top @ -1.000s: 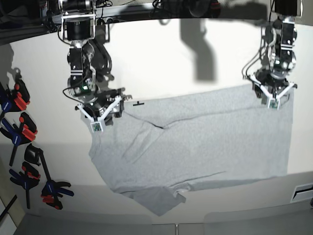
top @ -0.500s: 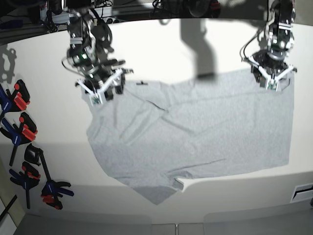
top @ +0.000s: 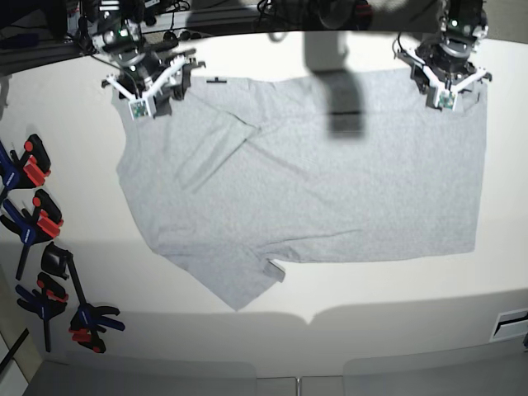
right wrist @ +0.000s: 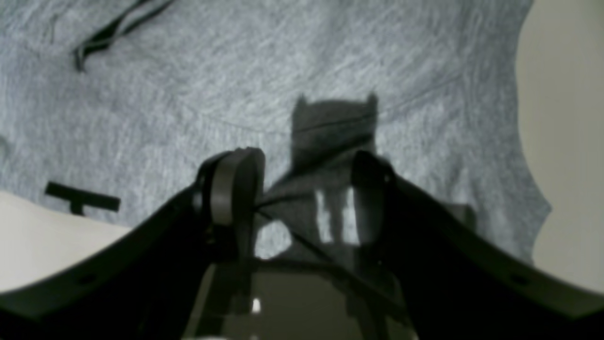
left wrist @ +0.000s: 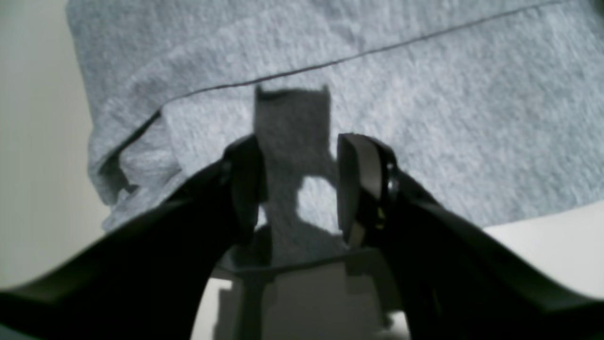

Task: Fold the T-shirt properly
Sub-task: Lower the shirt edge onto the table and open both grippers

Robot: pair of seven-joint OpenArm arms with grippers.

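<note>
The light grey T-shirt (top: 313, 181) lies spread out, plain side up, with one sleeve (top: 239, 285) pointing toward the near edge. A diagonal crease (top: 223, 140) runs through its left part. My right gripper (top: 153, 95) stands at the shirt's far left corner and my left gripper (top: 445, 87) at its far right corner. In the left wrist view the left gripper (left wrist: 302, 141) has its jaws apart over the T-shirt (left wrist: 424, 118), just inside the edge. The right gripper (right wrist: 306, 156) looks the same over the T-shirt (right wrist: 188, 94). I see no cloth pinched in either.
Several orange, blue and black clamps (top: 33, 223) lie along the table's left side. A black T-shaped mark (top: 216, 80) sits on the shirt at its far edge, seen as the black mark (right wrist: 80, 200). A dark rail with cables runs behind both arms.
Both grippers have travelled toward the far side of the table. The T-shirt came along with them and now lies farther back, wider and flatter.
</note>
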